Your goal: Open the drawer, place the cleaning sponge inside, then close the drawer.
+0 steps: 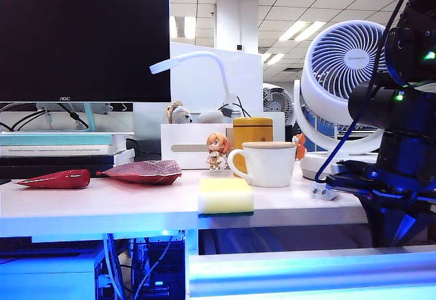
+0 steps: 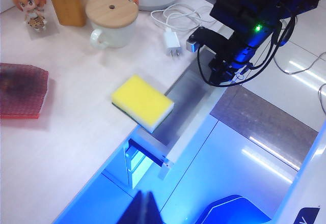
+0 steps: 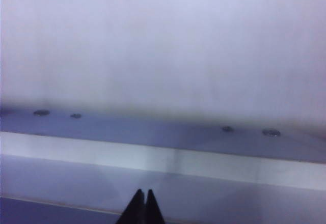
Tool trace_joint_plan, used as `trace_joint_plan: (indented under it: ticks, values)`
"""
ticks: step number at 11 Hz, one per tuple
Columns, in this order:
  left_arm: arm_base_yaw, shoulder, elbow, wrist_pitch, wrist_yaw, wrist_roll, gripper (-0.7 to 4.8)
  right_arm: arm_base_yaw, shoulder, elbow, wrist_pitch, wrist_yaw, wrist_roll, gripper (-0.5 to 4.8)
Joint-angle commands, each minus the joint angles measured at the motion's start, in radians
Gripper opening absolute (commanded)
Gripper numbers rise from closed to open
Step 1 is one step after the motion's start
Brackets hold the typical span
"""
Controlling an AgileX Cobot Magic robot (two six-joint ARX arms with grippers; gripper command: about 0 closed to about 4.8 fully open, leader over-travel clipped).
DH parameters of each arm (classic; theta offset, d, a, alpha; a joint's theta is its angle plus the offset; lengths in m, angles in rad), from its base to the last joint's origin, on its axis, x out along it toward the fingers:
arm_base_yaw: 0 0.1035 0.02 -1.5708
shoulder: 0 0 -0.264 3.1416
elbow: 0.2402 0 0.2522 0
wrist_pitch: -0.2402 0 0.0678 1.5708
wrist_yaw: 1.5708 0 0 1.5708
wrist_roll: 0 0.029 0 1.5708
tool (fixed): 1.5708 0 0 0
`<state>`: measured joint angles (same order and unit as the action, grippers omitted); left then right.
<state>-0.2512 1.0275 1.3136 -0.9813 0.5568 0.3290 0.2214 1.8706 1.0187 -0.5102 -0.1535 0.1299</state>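
The cleaning sponge [image 1: 225,195] [image 2: 142,103], yellow on top, lies at the desk's front edge and juts slightly over it. Below it the drawer [image 1: 310,271] [image 2: 191,132] stands pulled out a little, showing a grey strip of its inside. My right gripper [image 3: 145,193] is shut and empty, its tips close to a pale panel with screws. The right arm [image 1: 398,177] [image 2: 237,46] reaches down at the drawer's right end. My left gripper [image 2: 145,198] is shut and empty, hovering high above the level of the desk top, well away from the drawer. It does not show in the exterior view.
A white mug with a wooden lid [image 1: 269,163] [image 2: 111,19], a yellow canister [image 1: 252,131] and a figurine [image 1: 217,151] stand behind the sponge. Red mesh pieces [image 1: 143,172] lie to the left. A white charger with cable [image 2: 173,45] and a fan [image 1: 340,68] are on the right.
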Motion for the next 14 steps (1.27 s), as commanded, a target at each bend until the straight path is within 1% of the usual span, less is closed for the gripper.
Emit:
trace_joint_plan:
  ticks: [1, 4, 10, 12, 14]
  values:
    - [0.0, -0.004, 0.006, 0.008, 0.006, 0.008, -0.06, 0.002, -0.003, 0.002, -0.07, -0.003, -0.005, -0.09]
    - [0.0, -0.005, 0.006, -0.024, 0.008, 0.013, -0.06, 0.002, -0.003, 0.002, -0.135, -0.003, -0.007, -0.08]
    - [0.0, -0.005, 0.006, -0.027, 0.008, 0.015, -0.06, 0.01, -0.003, 0.002, -0.249, -0.006, -0.027, -0.09]
    - [0.0, -0.005, 0.006, -0.027, 0.008, 0.015, -0.06, 0.051, -0.003, 0.002, -0.323, -0.006, -0.027, -0.08]
    - [0.0, -0.005, 0.006, -0.027, 0.008, 0.015, -0.06, 0.051, -0.003, 0.002, -0.357, -0.006, -0.03, -0.08]
